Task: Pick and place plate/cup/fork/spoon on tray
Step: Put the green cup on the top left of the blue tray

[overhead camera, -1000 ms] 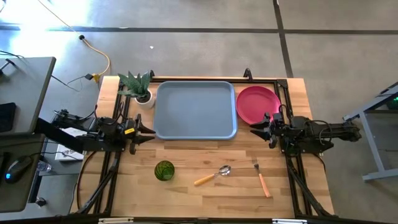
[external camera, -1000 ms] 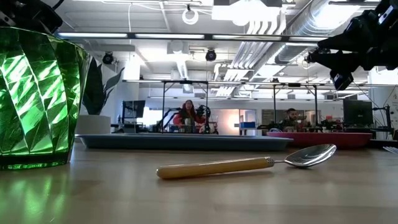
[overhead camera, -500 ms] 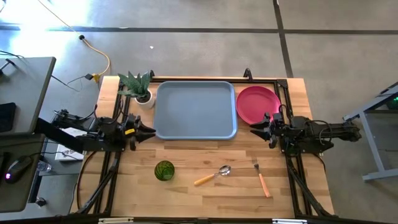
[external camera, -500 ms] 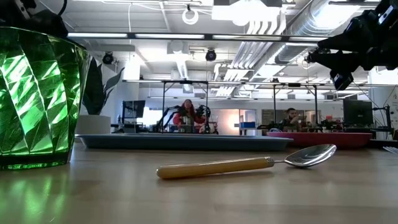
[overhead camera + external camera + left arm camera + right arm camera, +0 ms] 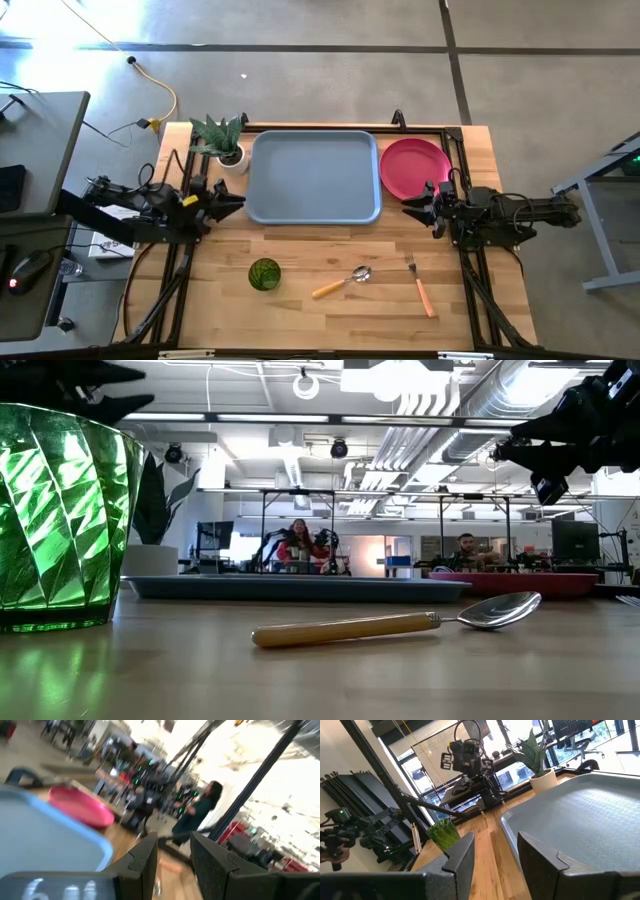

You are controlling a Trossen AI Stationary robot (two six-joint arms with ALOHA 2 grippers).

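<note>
Wooden table (image 5: 330, 300): pale butcher-block top, dark frame rails along its sides.
Tray: large rectangular light blue-grey plastic tray (image 5: 315, 177), far centre of table, nothing in it.
Plate: round flat pink-red plastic plate (image 5: 414, 167), on the table just beside the tray's right rim.
Cup: small dark green translucent faceted cup (image 5: 264, 274), upright on the near-left table, well apart from the tray.
Spoon: silver bowl, orange handle (image 5: 342, 282), lying flat right of the cup.
Fork: silver tines, orange handle (image 5: 420, 286), lying flat right of the spoon, apart from it.
Left gripper (image 5: 238, 203): fingers spread, grasping nothing, just beside the tray's left edge.
Right gripper (image 5: 408, 205): fingers spread, grasping nothing, near the tray's right near corner, below the plate.
Plant: green leafy plant in white pot (image 5: 222, 141), beside the tray's far-left corner.
Writing: none legible on any item.
</note>
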